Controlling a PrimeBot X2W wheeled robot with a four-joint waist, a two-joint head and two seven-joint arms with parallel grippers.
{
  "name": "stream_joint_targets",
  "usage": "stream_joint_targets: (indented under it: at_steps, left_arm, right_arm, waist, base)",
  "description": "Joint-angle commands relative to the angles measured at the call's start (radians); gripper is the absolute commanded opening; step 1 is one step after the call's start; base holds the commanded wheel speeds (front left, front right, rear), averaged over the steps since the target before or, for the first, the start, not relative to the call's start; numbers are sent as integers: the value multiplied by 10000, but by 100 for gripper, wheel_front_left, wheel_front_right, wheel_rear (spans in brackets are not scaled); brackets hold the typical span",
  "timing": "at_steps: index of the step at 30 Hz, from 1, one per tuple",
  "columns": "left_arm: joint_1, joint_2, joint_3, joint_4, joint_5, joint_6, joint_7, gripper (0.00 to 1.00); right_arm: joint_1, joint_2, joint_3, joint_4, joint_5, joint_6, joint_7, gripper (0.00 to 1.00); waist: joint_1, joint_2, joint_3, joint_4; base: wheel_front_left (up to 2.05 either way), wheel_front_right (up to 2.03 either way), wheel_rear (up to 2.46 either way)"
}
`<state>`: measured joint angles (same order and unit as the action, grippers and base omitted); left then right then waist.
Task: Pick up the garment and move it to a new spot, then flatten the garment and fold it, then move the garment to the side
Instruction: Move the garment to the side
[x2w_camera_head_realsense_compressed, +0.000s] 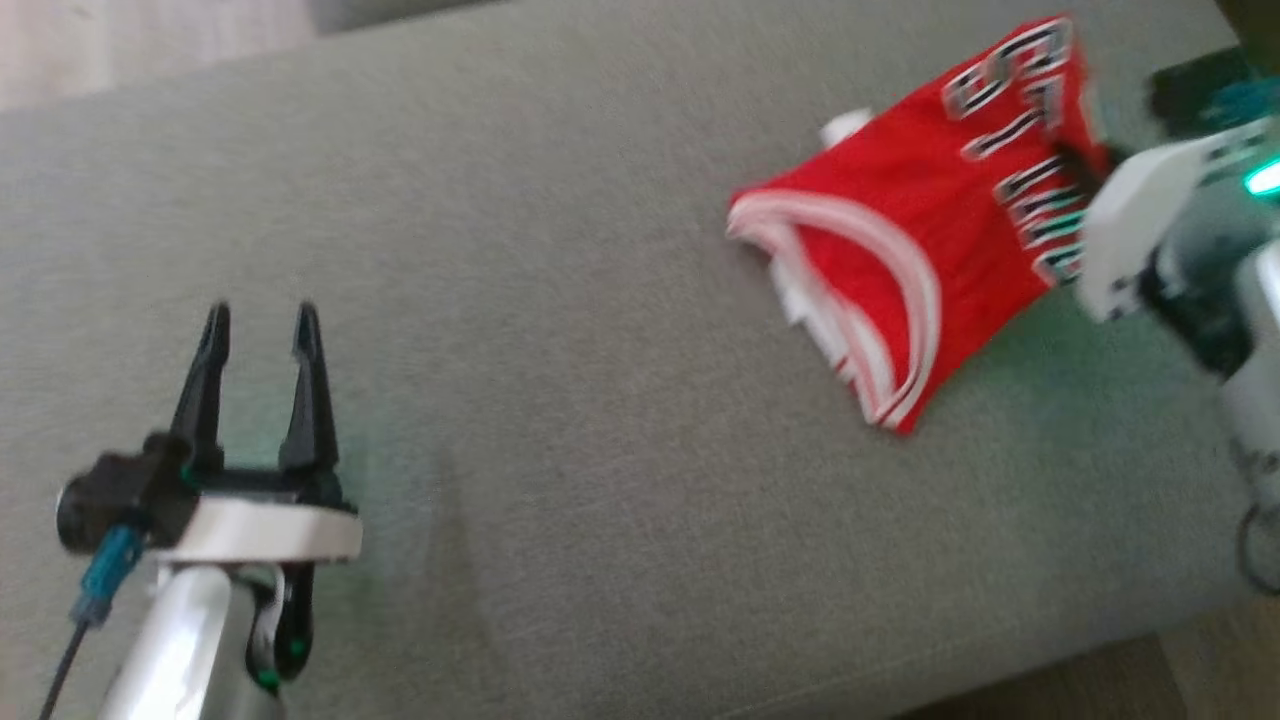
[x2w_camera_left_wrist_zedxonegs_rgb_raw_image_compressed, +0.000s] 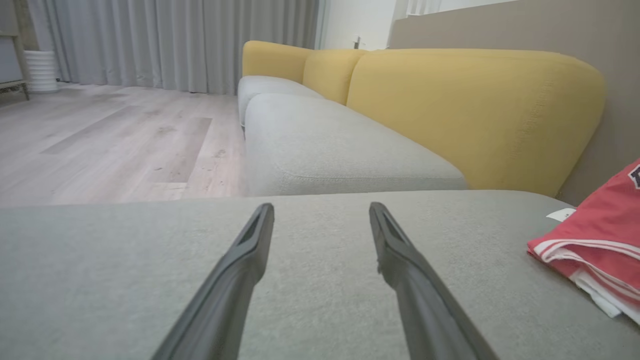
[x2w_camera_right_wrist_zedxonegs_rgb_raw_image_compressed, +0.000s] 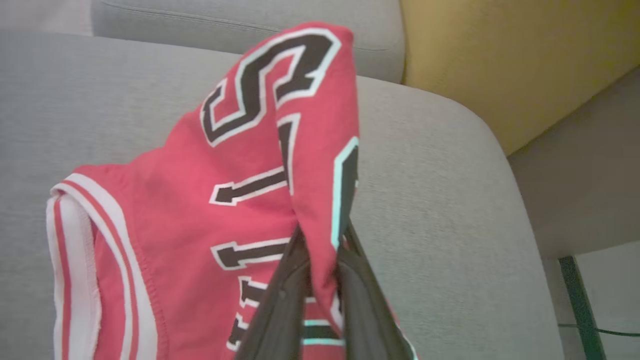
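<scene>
Right hand (x2w_camera_right_wrist_zedxonegs_rgb_raw_image_compressed: 324, 237) pinches a fold of the red jersey (x2w_camera_head_realsense_compressed: 900, 250).
Light, limp, likely to droop; better gripped through its layered edges. Left hand (x2w_camera_head_realsense_compressed: 262, 325) open, well away from it.

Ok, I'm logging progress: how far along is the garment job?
Folding looks done: the red jersey lies in stacked layers on the grey sofa seat. In hand: the right gripper is shut on its edge. Remaining: moving it aside. The left gripper hangs open, empty.
</scene>
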<state>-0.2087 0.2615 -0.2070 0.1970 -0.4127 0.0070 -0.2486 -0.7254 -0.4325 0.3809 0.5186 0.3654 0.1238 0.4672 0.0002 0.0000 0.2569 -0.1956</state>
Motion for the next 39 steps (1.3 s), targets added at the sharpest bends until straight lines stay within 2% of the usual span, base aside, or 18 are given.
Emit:
stream_joint_targets:
  at_steps: [1,6,15,16,17,18,19,20,21,27,30,33,39]
  left_arm:
    - [-628,293,220,-383,136,-80,18,100]
    - [-1308,426,-8,-538,313,-238,203,100]
    - [-1990,584,-460,-821,610,-447,513,100]
    - [-2031,595,-489,-812,621,-464,520,100]
    - [-2031,595,-489,-812,621,-464,520,100]
    - [-2058,604,-510,-796,625,-476,520,100]
    - [-2077,602,-535,-770,626,-487,515,100]
    - [-2083,590,-562,-730,624,-495,503,100]
    - [-2076,566,-591,-674,618,-501,482,100]
    - [-1626,179,-782,-33,431,-515,226,100]
    - [-1229,-33,-783,353,291,-489,86,100]
    - [-810,-184,-667,679,196,-386,-23,100]
    - [75,-405,-251,891,141,-140,-119,100]
  right_arm:
    - [-567,-386,-129,35,5,69,-344,0]
    - [-1465,-794,-503,949,-270,69,-1195,0]
    - [-2232,-955,-2056,2386,-1324,69,-2053,0]
    - [-2248,-883,-2165,2471,-1372,69,-2168,26]
    - [-2248,-883,-2165,2471,-1372,69,-2168,26]
    - [-2275,-766,-2325,2553,-1347,69,-2281,0]
    - [-2289,-663,-2359,2599,-1402,69,-2361,14]
    - [-2298,-580,-2343,2602,-1485,69,-2471,84]
    - [-2311,-532,-2400,2626,-1598,69,-2604,100]
    - [-1898,-245,-2604,2735,-2171,69,-3036,100]
    - [-1370,65,-2677,2427,-2077,69,-3567,100]
    - [-548,430,-2597,1786,-1754,69,-4218,100]
    - [1875,1171,-2647,-357,-1310,69,-5412,100]
  waist:
    - [-2,0,767,-555]
    - [-2,0,1509,-778]
    - [-2,0,2281,-860]
    - [-2,0,2292,-849]
    - [-2,0,2292,-849]
    - [-2,0,2289,-840]
    - [-2,0,2266,-824]
    - [-2,0,2219,-808]
    - [-2,0,2142,-785]
    - [-2,0,1135,-498]
    - [-2,0,437,-277]
    - [-2,0,-239,40]
    - [-2,0,-1367,966]
  base:
    - [0,0,0]
    - [0,0,0]
    - [0,0,0]
    - [0,0,0]
    - [0,0,0]
    - [0,0,0]
    - [0,0,0]
    - [0,0,0]
    - [0,0,0]
    - [0,0,0]
    - [0,0,0]
    - [0,0,0]
    - [0,0,0]
